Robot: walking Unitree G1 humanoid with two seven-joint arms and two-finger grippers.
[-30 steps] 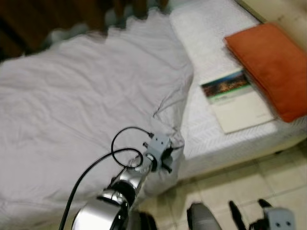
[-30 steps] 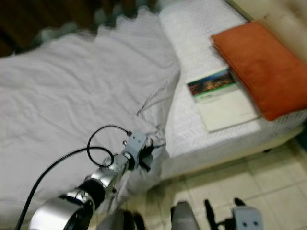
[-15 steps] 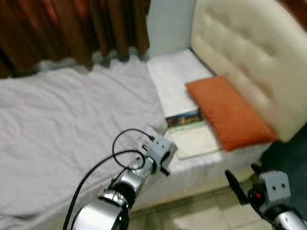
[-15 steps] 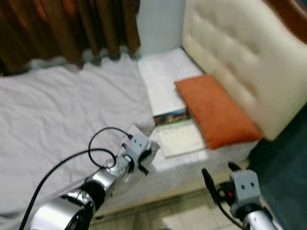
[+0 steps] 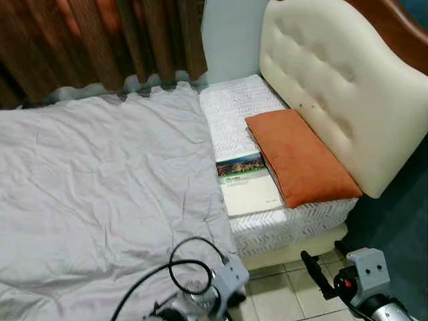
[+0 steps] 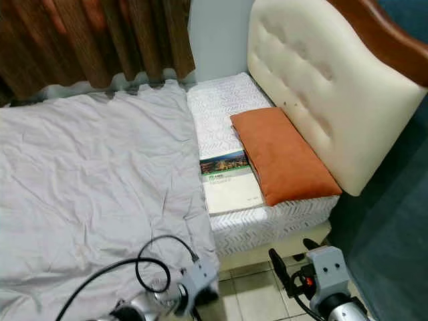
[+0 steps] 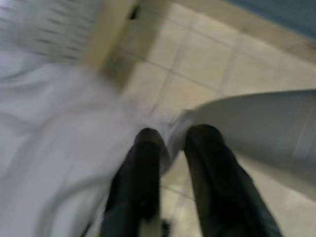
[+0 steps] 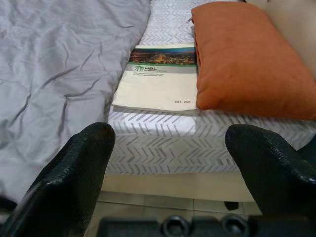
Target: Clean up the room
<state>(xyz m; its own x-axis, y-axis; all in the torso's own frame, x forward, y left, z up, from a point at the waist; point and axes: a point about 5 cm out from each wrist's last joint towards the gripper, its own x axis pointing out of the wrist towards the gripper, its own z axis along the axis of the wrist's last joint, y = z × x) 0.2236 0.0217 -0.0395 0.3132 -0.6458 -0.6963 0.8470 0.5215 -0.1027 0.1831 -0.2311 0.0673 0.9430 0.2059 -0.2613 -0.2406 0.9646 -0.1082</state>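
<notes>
Two fingers of my left gripper [image 7: 165, 148] stay pinched on the grey sheet's [image 5: 100, 194] corner, now lowered past the mattress edge near the floor, so it lies flatter. My right gripper [image 8: 168, 143] hangs wide open, empty, facing the book [image 5: 246, 182] beside the orange pillow [image 5: 301, 157].

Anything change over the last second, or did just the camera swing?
Mostly the camera tilted up. The left gripper has dropped toward the bed's edge, still pinching the grey sheet. The right gripper rose, open, facing the booklet. Booklet and orange pillow haven't moved.
</notes>
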